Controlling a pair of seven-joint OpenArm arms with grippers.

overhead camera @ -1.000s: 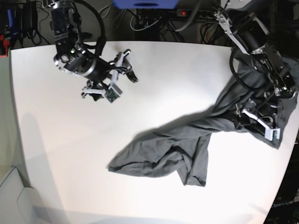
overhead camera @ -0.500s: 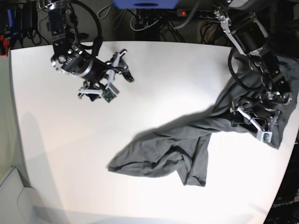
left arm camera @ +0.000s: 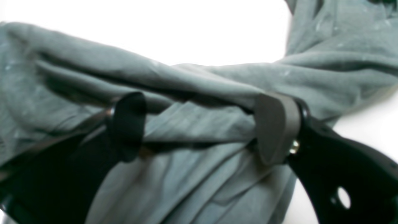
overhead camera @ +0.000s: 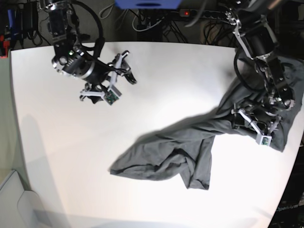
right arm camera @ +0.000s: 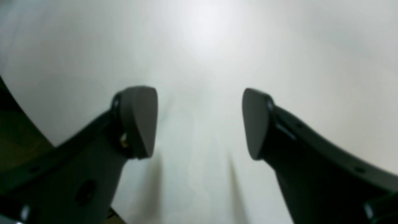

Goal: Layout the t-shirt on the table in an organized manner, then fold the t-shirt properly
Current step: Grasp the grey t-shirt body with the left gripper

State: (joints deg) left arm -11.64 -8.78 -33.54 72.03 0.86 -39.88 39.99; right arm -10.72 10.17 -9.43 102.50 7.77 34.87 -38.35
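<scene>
A dark grey t-shirt [overhead camera: 190,142] lies crumpled across the right half of a white table [overhead camera: 156,85], seen from the base camera. One bunched end sprawls near the table's middle front, while the rest trails in a twisted band toward the far right edge, where it rises in folds beside the left arm.

The left gripper [overhead camera: 254,124] hovers above the right-hand stretch of the t-shirt. Its wrist camera shows the jaws spread wide, one dark pad on each side of a thick ridge of grey cloth [left arm camera: 199,124]; the fabric shows below the gap between them, and both pads are still above it, not touching it. Bare white table shows beyond the ridge at the top of that view.

The right gripper [overhead camera: 124,66] hangs over the far left part of the table, well apart from the t-shirt. Its wrist camera shows the jaws spread [right arm camera: 199,124], with only the smooth white tabletop [right arm camera: 205,46] and their soft shadows between them.

Cables and dark equipment [overhead camera: 152,21] crowd the space behind the table's far edge. No container appears in any view.
</scene>
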